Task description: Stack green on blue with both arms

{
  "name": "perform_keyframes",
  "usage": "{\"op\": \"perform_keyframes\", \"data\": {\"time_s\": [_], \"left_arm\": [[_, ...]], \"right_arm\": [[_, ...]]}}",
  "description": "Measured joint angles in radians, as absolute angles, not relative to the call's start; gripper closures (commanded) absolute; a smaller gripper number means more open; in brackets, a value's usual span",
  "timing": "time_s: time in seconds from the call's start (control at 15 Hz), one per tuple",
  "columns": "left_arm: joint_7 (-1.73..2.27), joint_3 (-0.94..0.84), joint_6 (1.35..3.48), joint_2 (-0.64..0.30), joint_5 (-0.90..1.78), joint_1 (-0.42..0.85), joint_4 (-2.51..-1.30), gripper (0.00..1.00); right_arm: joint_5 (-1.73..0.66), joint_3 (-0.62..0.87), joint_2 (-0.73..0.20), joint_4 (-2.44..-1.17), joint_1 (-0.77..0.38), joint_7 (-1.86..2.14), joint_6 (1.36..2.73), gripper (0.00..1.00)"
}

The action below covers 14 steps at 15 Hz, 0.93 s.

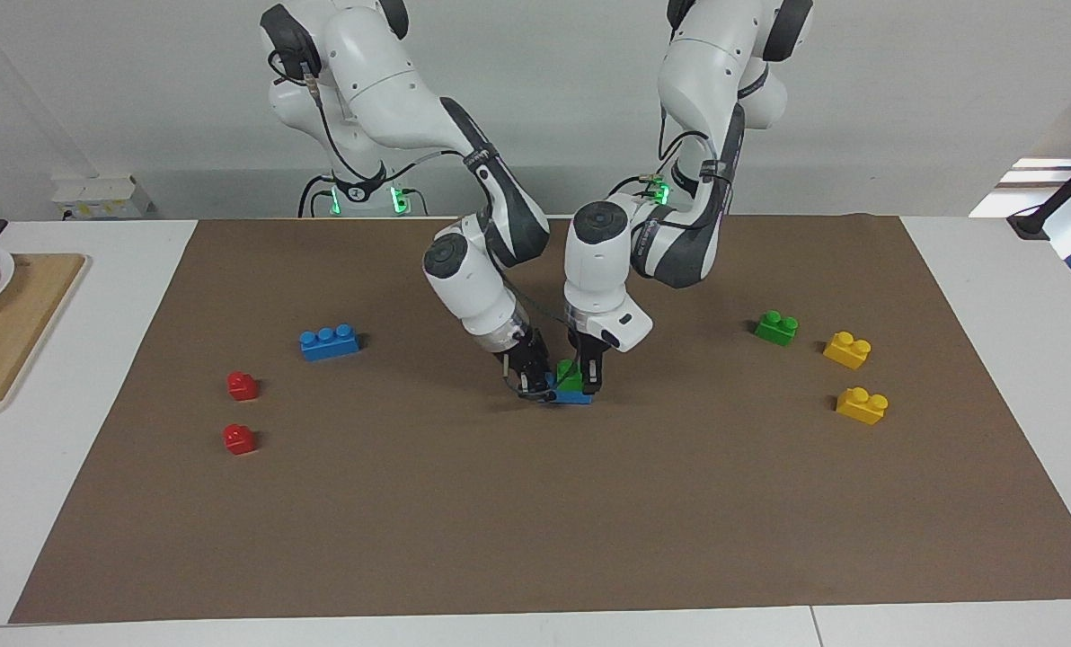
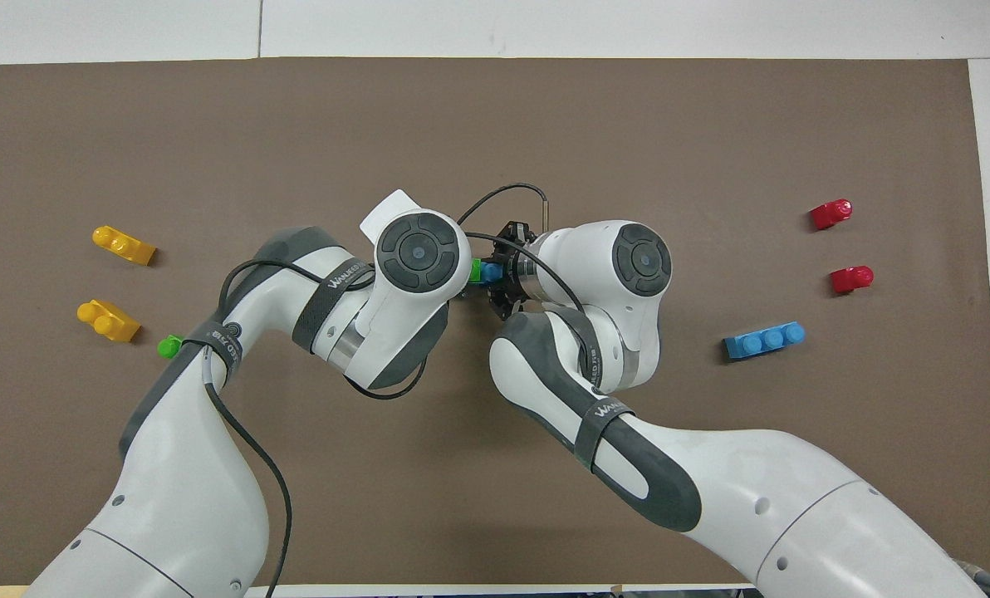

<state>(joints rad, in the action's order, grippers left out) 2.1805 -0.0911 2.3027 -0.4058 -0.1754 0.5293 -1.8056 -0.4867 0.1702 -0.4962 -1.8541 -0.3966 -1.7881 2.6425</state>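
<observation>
- Now, in the facing view, the blue brick (image 1: 577,397) lies mid-mat, long axis nine-to-three, with the green brick (image 1: 570,375) seated on it.
- At its nine o'clock, the right gripper (image 1: 528,385) is clamped on that end.
- From twelve, the left gripper (image 1: 588,381) is at the green brick; gripping or released, I cannot tell.

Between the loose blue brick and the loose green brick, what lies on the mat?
In the facing view, both grippers meet there at a green brick on a blue brick.

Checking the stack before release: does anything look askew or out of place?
Nothing stands out. The green brick sits on the blue brick at mid-mat, between the left gripper and right gripper.
</observation>
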Motion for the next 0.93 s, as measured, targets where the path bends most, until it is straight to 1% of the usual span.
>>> {"op": "perform_keyframes", "data": {"time_s": [0.13, 0.2, 0.27, 0.33, 0.4, 0.73, 0.93], "left_arm": [[2.171, -0.087, 2.298, -0.398, -0.175, 0.529, -1.81, 0.0], [2.156, -0.085, 2.284, -0.389, -0.175, 0.526, -1.81, 0.0], [2.134, -0.083, 2.261, -0.374, -0.175, 0.521, -1.811, 0.0], [2.112, -0.083, 2.233, -0.355, -0.175, 0.512, -1.811, 0.0], [2.087, -0.082, 2.202, -0.332, -0.175, 0.502, -1.812, 0.0], [1.959, -0.078, 2.117, -0.232, -0.175, 0.419, -1.823, 0.0], [1.881, -0.077, 2.11, -0.204, -0.175, 0.344, -1.827, 0.0]], "right_arm": [[-0.487, 0.17, -0.496, -1.854, -0.397, -1.789, 2.643, 1.0], [-0.487, 0.17, -0.496, -1.854, -0.397, -1.789, 2.643, 0.53], [-0.488, 0.17, -0.496, -1.854, -0.396, -1.792, 2.643, 0.26], [-0.491, 0.167, -0.498, -1.859, -0.396, -1.792, 2.643, 0.13], [-0.501, 0.162, -0.503, -1.867, -0.395, -1.792, 2.643, 0.1], [-0.532, 0.157, -0.511, -1.866, -0.379, -1.79, 2.654, 0.08], [-0.532, 0.155, -0.487, -1.835, -0.325, -1.76, 2.585, 0.06]]}}
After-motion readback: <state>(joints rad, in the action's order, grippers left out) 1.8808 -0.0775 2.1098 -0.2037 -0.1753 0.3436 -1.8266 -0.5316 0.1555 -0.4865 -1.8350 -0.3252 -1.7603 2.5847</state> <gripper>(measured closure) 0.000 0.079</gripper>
